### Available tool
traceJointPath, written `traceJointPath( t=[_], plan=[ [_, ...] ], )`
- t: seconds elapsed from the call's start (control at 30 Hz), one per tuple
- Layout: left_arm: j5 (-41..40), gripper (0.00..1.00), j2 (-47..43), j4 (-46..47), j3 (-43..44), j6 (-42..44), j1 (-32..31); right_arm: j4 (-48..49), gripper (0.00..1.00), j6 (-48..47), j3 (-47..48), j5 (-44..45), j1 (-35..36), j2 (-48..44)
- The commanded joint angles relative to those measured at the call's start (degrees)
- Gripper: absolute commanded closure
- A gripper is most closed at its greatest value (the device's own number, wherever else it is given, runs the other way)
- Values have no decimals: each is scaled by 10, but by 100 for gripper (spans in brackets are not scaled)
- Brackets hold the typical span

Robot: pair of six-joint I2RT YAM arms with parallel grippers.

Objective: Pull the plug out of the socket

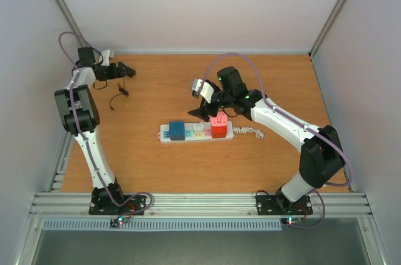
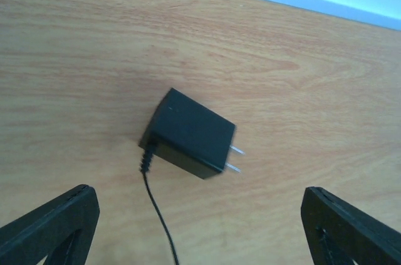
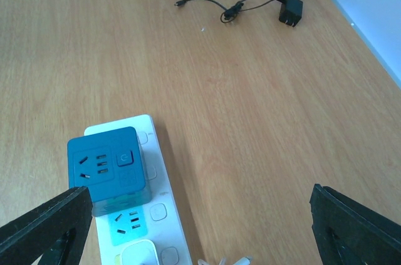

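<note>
Our left jaws are spread wide, one tip at each side of the left wrist view, and they pinch nothing. The black plug (image 2: 188, 143) lies flat on the tabletop (image 2: 294, 52) just past them, with its two pins bare. Our right jaws are spread wide too and hang over the socket (image 3: 166, 177), which lies mid-tabletop, well apart from the plug. We think the plug's thin cord (image 2: 160, 221) could catch on a left tip if that arm pulls away low, and that would drag the plug. The right jaws could bump the blue block (image 3: 106, 168) and shove the socket. Both wrist views show the pins. Only the top view shows the red block (image 1: 218, 126) and the curly cord (image 1: 249, 131).
</note>
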Motion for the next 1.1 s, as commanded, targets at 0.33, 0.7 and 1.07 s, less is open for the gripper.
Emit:
traceJointPath(
  t=[0.33,0.7,1.07],
  plan=[
    [-55,0,-230,-61,-119,182,-8,27,4,-8,-34,-16,-2,-26],
    [-69,0,-309,-129,-142,213,-3,18,4,-4,-75,-17,-22,-72],
    [7,0,-367,-218,-186,391,-76,-167,4,-42,-45,-126,-138,-63]
  ],
)
